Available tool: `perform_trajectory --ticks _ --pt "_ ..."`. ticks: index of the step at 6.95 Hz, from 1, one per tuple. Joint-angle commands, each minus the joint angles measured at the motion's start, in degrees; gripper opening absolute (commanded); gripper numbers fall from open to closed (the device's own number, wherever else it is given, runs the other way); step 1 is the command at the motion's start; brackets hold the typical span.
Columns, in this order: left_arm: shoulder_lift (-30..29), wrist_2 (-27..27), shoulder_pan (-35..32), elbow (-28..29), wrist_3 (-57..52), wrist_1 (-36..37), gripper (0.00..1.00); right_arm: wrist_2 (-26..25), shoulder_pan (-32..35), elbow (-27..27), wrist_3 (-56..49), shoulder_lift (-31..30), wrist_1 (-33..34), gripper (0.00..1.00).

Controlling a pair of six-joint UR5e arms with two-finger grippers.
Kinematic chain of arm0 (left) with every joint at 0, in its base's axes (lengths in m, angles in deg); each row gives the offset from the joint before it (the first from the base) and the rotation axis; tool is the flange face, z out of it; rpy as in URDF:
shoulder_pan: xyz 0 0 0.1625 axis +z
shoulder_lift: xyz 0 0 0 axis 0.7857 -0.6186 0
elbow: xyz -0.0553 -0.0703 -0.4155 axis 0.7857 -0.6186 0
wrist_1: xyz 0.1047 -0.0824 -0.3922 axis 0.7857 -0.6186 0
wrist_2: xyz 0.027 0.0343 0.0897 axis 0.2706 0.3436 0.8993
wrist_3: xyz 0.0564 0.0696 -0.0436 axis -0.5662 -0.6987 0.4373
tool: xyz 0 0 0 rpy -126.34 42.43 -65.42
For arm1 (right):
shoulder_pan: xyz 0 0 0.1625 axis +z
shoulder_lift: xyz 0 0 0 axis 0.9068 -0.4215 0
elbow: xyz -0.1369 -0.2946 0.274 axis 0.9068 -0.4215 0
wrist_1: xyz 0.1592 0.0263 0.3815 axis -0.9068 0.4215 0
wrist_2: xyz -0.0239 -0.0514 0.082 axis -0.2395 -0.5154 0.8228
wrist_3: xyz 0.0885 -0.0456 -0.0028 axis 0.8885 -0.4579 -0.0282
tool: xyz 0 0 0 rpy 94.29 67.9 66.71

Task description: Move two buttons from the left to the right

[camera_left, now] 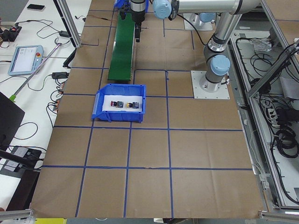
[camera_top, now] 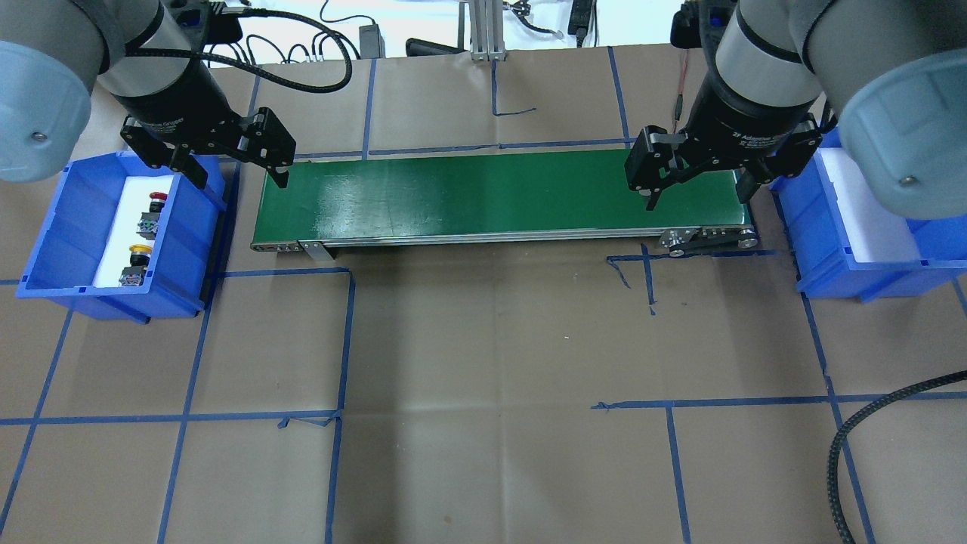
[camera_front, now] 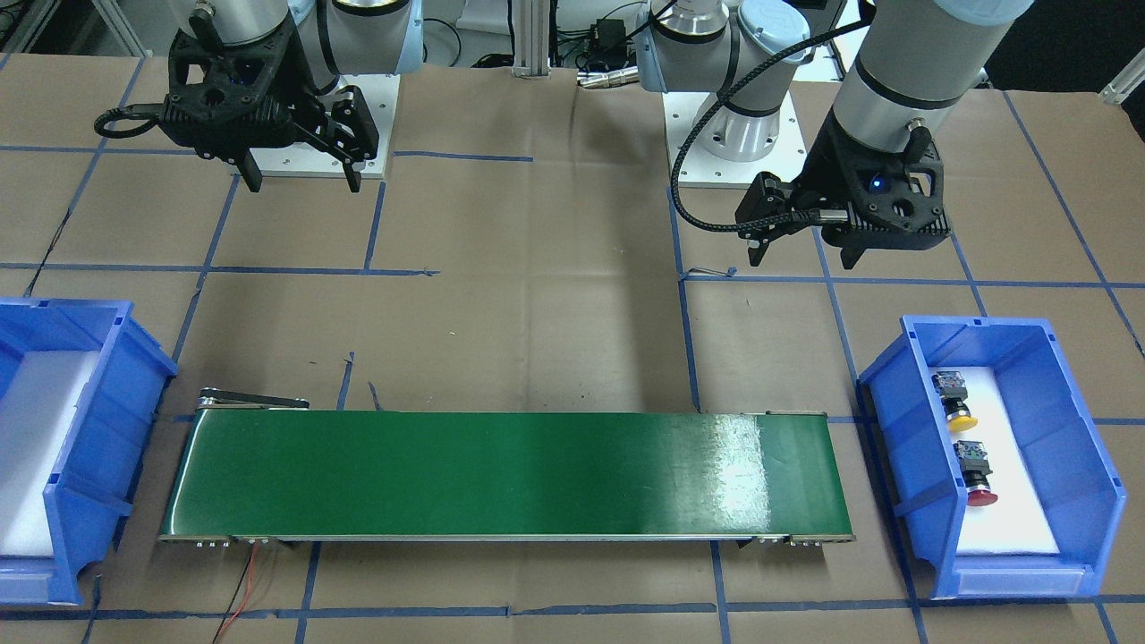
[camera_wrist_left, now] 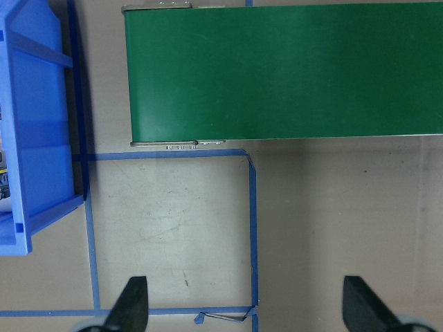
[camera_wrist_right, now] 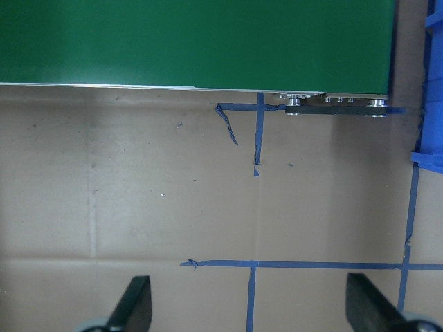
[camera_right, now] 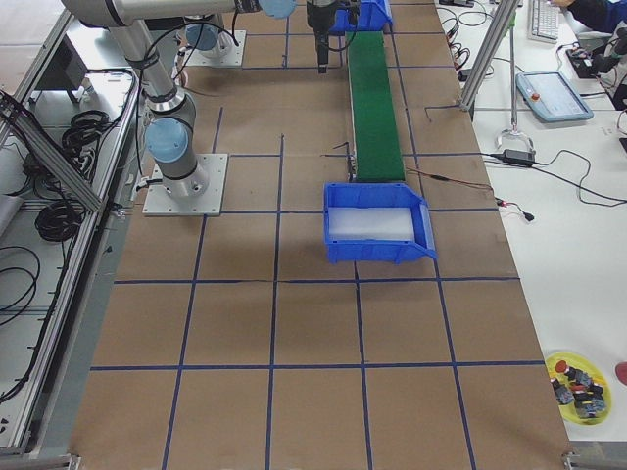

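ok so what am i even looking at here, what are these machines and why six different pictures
These are two robot arms bolted to a table covered in brown paper with blue tape lines. Each arm ends in a two-finger gripper. All six pictures show the same moment. One camera faces the robot from across the table, one looks over its shoulders, two look along the table from its ends, and one sits on each wrist, looking down. In front of the arms lies a green conveyor belt with nothing on it, and a blue bin stands at each end. The left bin holds a yellow-capped button and a red-capped button. The right bin shows only a white liner. The left gripper and the right gripper both hang open, holding nothing.
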Motion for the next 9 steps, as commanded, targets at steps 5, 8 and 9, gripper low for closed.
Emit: perform_trajectory --ticks 5,8,9 --pt "0.0 0.1 0.0 -0.1 -0.1 0.0 1.00 0.2 0.0 -0.1 0.1 0.0 0.1 1.00" --pt "-0.5 -0.6 1.9 0.1 -1.5 0.2 1.00 0.2 0.0 -0.1 0.1 0.0 0.1 1.00" --pt "-0.5 -1.1 6.4 0.5 -5.2 0.1 1.00 0.2 0.0 -0.1 0.1 0.0 0.1 1.00"
